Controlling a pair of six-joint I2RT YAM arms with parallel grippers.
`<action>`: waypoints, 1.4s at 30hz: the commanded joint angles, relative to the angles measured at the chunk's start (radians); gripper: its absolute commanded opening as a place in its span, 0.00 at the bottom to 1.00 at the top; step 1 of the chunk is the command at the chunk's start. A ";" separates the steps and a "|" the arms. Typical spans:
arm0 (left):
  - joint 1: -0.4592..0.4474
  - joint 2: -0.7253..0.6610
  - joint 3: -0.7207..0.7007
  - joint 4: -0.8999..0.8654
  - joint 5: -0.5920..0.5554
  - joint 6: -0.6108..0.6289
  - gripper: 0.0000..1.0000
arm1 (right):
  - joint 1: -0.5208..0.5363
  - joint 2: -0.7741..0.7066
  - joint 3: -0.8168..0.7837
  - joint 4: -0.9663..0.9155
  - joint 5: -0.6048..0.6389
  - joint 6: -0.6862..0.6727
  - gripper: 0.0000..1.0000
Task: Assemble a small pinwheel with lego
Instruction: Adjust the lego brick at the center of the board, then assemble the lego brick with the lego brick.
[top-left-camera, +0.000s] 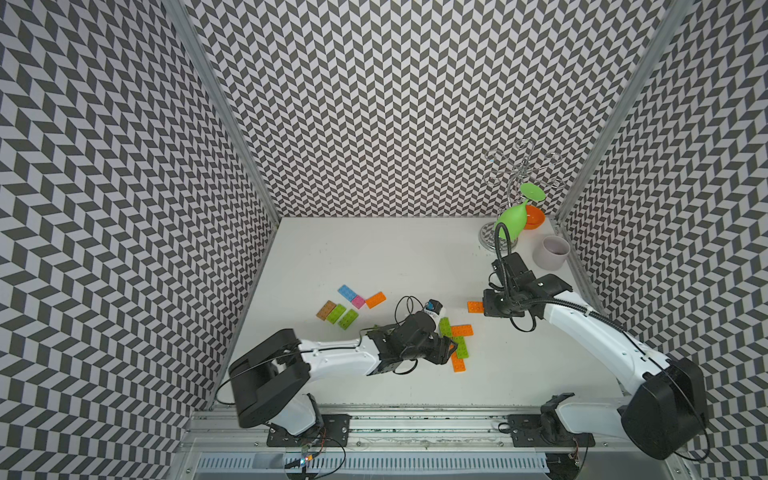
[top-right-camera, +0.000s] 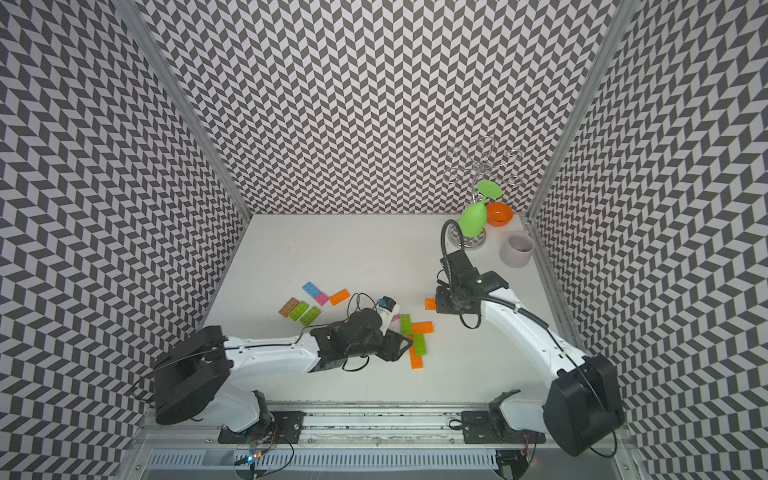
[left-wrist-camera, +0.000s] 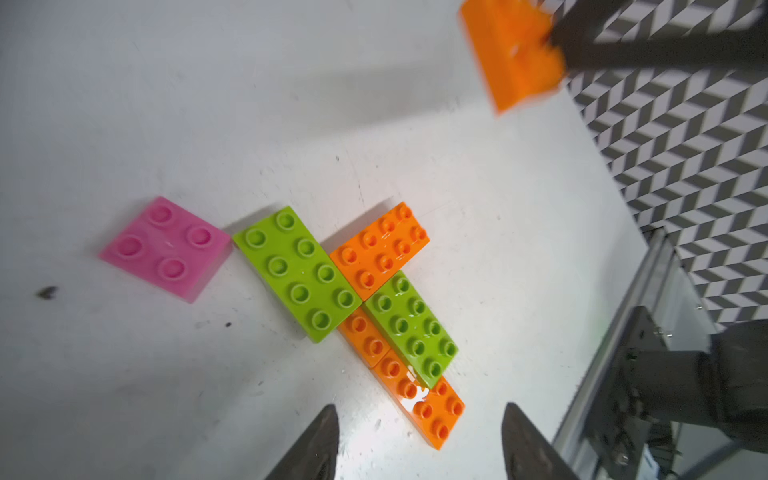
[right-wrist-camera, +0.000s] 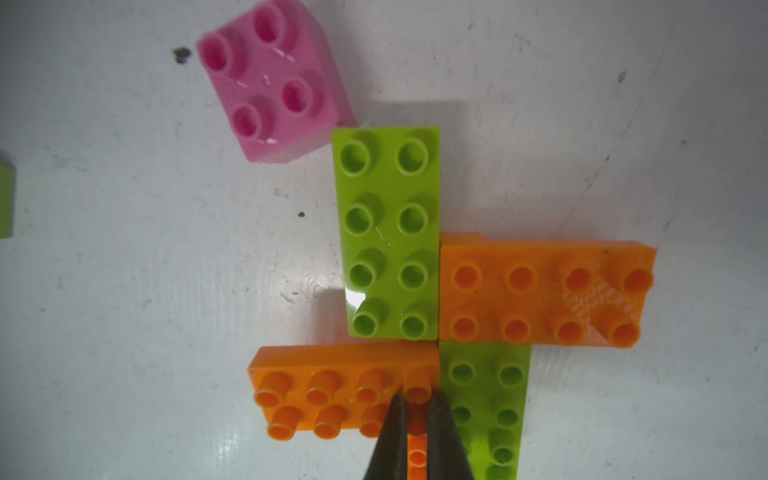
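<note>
Left gripper (left-wrist-camera: 419, 409) over the lego cluster (top-left-camera: 460, 347), right gripper (right-wrist-camera: 417, 399) holding an orange brick (top-left-camera: 475, 306).
Your left arm (top-left-camera: 332, 353) lay stretched low across the table (top-left-camera: 374, 257), jaws apart, empty; your right arm (top-left-camera: 590, 328) reached in, jaws clamped on the brick's end, near the cluster.

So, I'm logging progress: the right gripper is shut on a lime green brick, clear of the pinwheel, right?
No, it is orange: the right gripper is shut on an orange brick, clear of the pinwheel, as the left wrist view shows.
</note>
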 joint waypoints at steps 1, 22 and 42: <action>0.029 0.011 0.006 -0.070 -0.028 0.021 0.62 | -0.004 -0.025 0.011 0.017 -0.012 -0.007 0.09; 0.111 -0.358 -0.145 -0.028 -0.028 0.039 0.63 | 0.123 -0.045 -0.007 0.027 -0.040 0.066 0.09; 0.659 -0.633 -0.461 0.126 0.342 -0.076 0.65 | 0.465 0.135 -0.074 0.159 -0.068 0.272 0.09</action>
